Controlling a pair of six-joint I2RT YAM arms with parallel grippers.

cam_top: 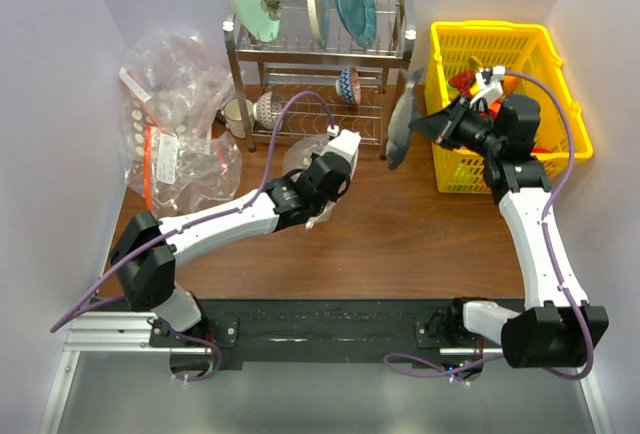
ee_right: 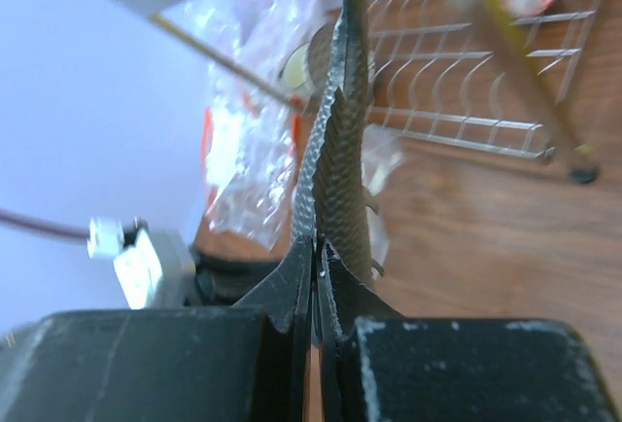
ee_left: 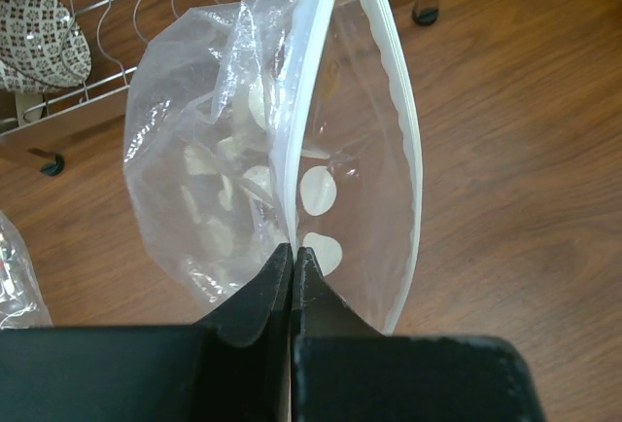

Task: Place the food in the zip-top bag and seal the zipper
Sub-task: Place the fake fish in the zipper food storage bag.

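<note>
My left gripper [ee_left: 293,249] is shut on one lip of the zip-top bag [ee_left: 243,150], a clear bag with white dots held above the wooden table. Its mouth gapes open, and the white zipper [ee_left: 398,130] strip bows out to the right. From above, the left gripper [cam_top: 322,182] and the bag [cam_top: 300,159] are in front of the dish rack. My right gripper [ee_right: 318,242] is shut on the food, a grey-brown scaly toy fish [ee_right: 340,150]. Seen from above, the fish [cam_top: 402,119] hangs left of the right gripper [cam_top: 437,124], beside the yellow basket.
A yellow basket [cam_top: 490,26] at the back right holds red and yellow toys. A metal dish rack [cam_top: 320,54] with plates and bowls stands at the back centre. A pile of clear bags [cam_top: 175,124] with orange-red strips lies at the back left. A patterned bowl [ee_left: 39,33] sits in the rack.
</note>
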